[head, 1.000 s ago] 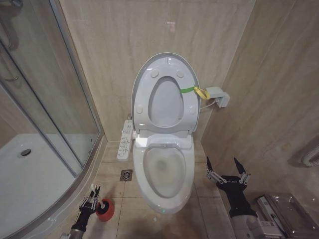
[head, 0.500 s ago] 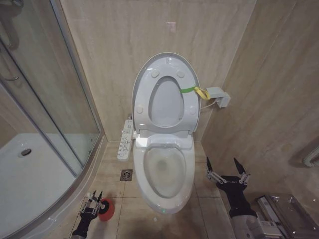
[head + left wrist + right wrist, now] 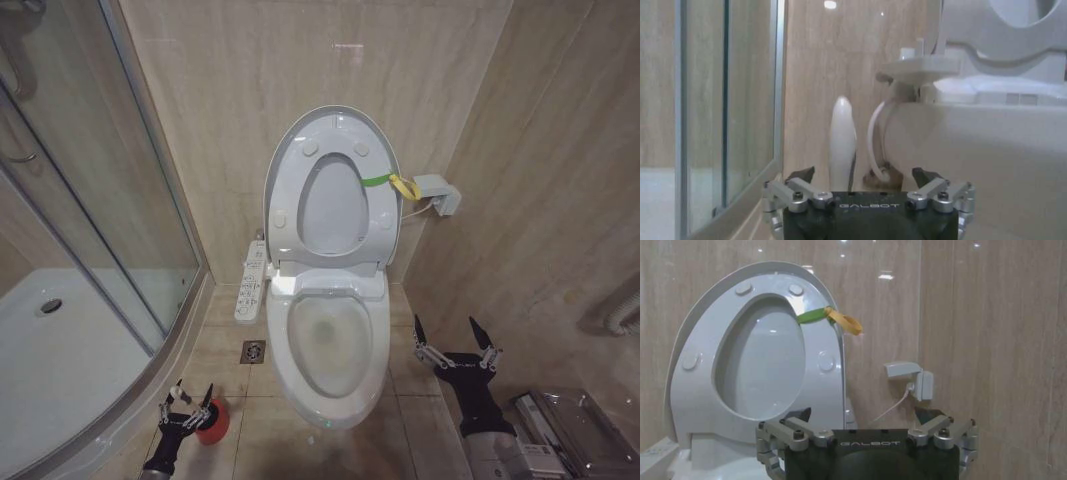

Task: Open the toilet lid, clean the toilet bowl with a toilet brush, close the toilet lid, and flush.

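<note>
Toilet lid stands raised against the wall behind the toilet bowl, seat up with it, its yellow-green strap loop on the edge toward the wall socket. You can count the opening step as done; the bowl is exposed.

Toilet brush: in the left wrist view its white handle rises upright just beyond the left gripper, centred between the fingers. It sits in the red holder cup on the floor, on the shower-door side of the bowl, near its front.

Your left gripper is low beside that cup, fingers spread apart and empty, lined up on the handle, so the step in hand looks like letting go of the returned brush. Judgement: the handle is thin and smooth, so keep the retreat centred.

Right gripper hovers on the bowl's other side, fingers wide apart, holding nothing, apparently parked clear of the lid's swing.
</note>
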